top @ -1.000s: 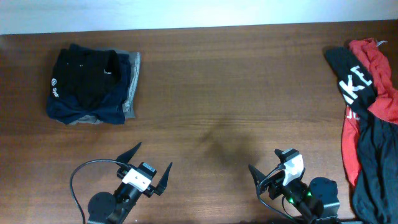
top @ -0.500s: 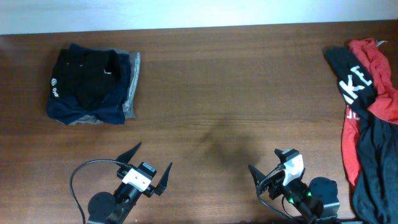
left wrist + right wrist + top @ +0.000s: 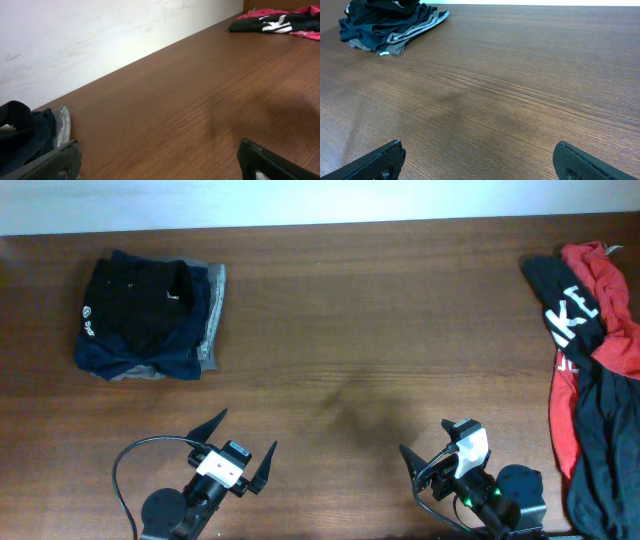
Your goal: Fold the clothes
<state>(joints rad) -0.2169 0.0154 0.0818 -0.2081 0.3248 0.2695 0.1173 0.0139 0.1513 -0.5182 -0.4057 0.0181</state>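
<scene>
Overhead: bench (image 3: 370, 330) fills the frame, with a strip of wall (image 3: 300, 200) along the top edge. Folded stack of clothes (image 3: 150, 320) lies on the bench, upper left. Loose heap of clothes (image 3: 595, 350) lies on the bench at the right edge, running from upper right to lower right, well apart from the stack. Left hand (image 3: 250, 428) sits lower left of centre, right hand (image 3: 432, 437) lower right of centre, both over bare bench between the two lots. Left wrist view: stack lower left, heap upper right. Right wrist view: stack upper left.
</scene>
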